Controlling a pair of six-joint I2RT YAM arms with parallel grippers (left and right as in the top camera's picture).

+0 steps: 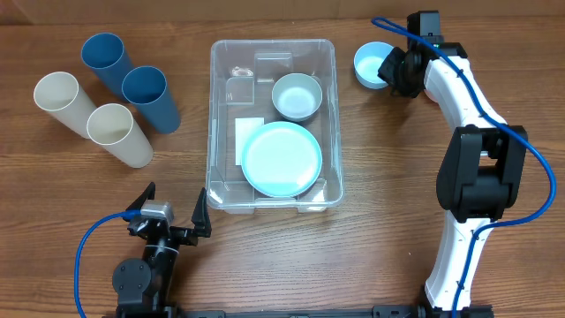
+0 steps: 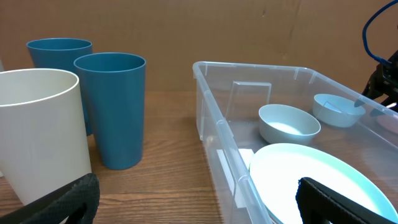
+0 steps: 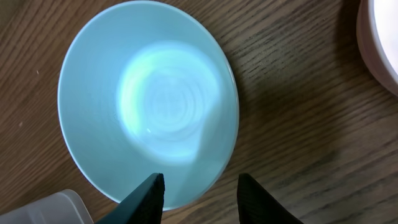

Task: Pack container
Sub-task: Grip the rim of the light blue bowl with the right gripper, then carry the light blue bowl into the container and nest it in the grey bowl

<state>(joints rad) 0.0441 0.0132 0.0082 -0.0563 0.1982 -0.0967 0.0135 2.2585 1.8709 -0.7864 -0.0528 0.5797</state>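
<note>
The clear container [image 1: 212,115] stands mid-table with a white label [image 1: 249,132] on its bottom. In it lie a light blue plate [image 1: 282,159] and a pale bowl [image 1: 297,95]. A light blue bowl [image 1: 369,64] sits on the table to the right of the container. My right gripper [image 1: 389,71] is open at that bowl; in the right wrist view its fingers [image 3: 202,190] straddle the near rim of the bowl [image 3: 149,99], holding nothing. My left gripper [image 1: 173,215] is open and empty near the front edge, left of the container's front corner [image 2: 214,130].
Two blue cups [image 1: 106,56] [image 1: 146,94] and two cream cups [image 1: 60,99] [image 1: 115,132] stand at the left. In the left wrist view a blue cup [image 2: 115,106] and a cream cup [image 2: 37,130] are close ahead. A pale rounded edge [image 3: 380,43] shows beyond the blue bowl.
</note>
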